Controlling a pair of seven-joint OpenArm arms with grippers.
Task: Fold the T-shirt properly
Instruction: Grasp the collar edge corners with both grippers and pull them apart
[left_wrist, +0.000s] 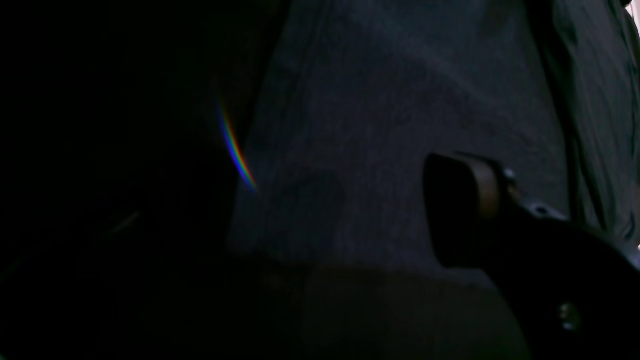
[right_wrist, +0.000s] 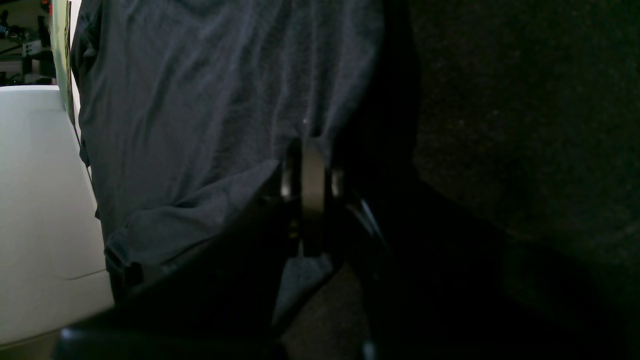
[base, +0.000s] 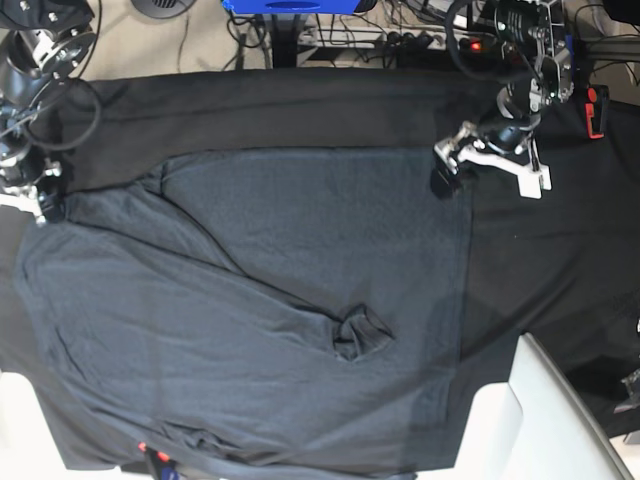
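Observation:
The charcoal-grey T-shirt (base: 250, 300) lies spread over the black-covered table, wrinkled, with a small bunched fold near its middle. My left gripper (base: 447, 170) hovers at the shirt's far right corner, jaws open. In the left wrist view one of its fingers (left_wrist: 457, 210) hangs over the T-shirt (left_wrist: 375, 125); the other is lost in the dark. My right gripper (base: 42, 200) sits at the shirt's far left edge. The right wrist view shows this gripper (right_wrist: 307, 155) shut on a pinch of the T-shirt (right_wrist: 200, 100).
The black table cloth (base: 300, 110) shows bare behind and to the right of the shirt. A white curved panel (base: 520, 410) stands at the front right corner, and another stands at the front left corner. Cables and stands crowd the far edge.

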